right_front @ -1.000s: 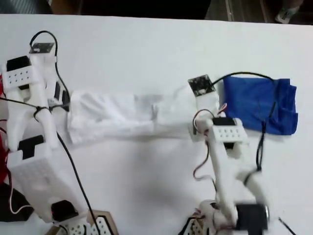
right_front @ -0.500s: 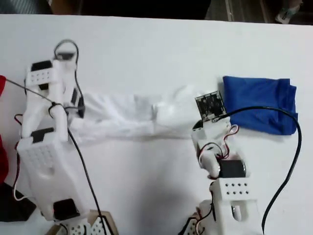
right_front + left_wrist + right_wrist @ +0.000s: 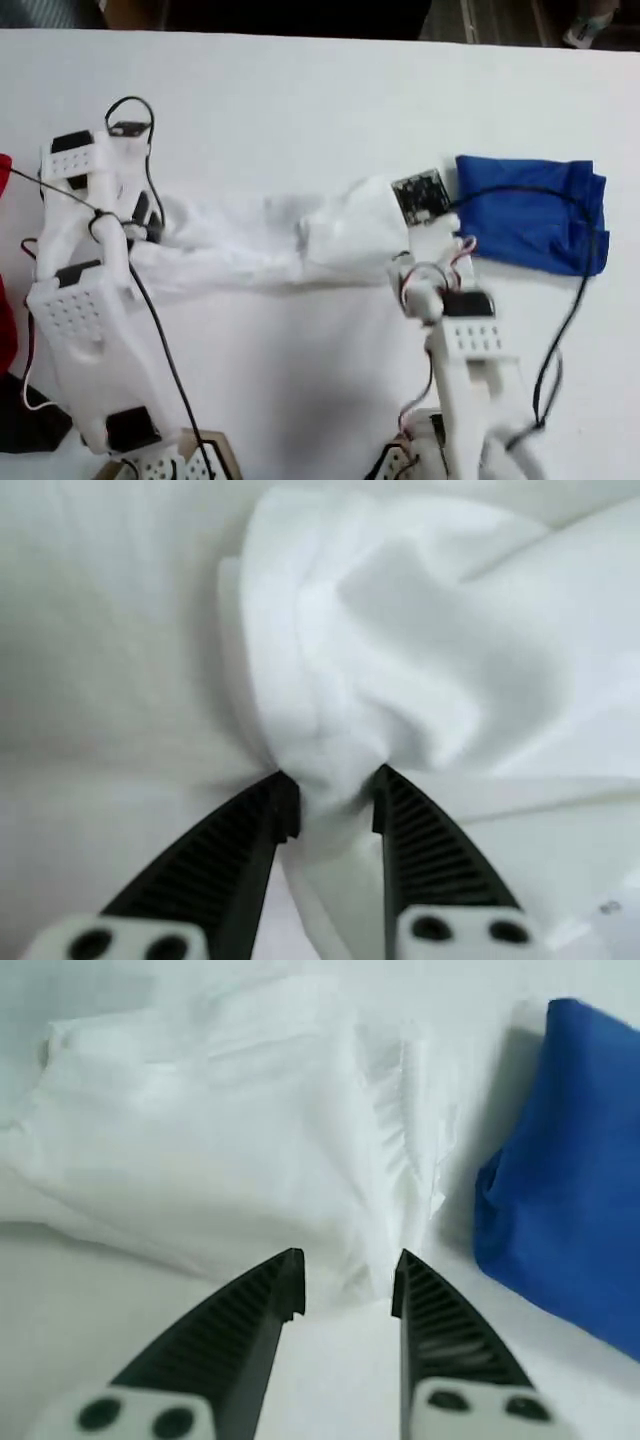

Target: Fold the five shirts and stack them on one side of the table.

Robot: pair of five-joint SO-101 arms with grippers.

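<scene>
White table surface fills the high view; behind its far edge the room is dark and cannot be made out. A white shirt lies stretched in a rumpled band across the middle of the table between the two arms. Its outline is hard to trace against the white surface. A folded blue shirt lies at the right side, just beside the white shirt's right end. A red cloth is cut off by the left edge. From above, each arm's wrist hardware covers its own fingertips. The left wrist view shows the left gripper clamped on a bunched fold of the white shirt, with creases converging at the tips. The right wrist view shows the right gripper with fingers apart, tips at the white shirt's flat edge. Contact with the cloth cannot be determined.
</scene>
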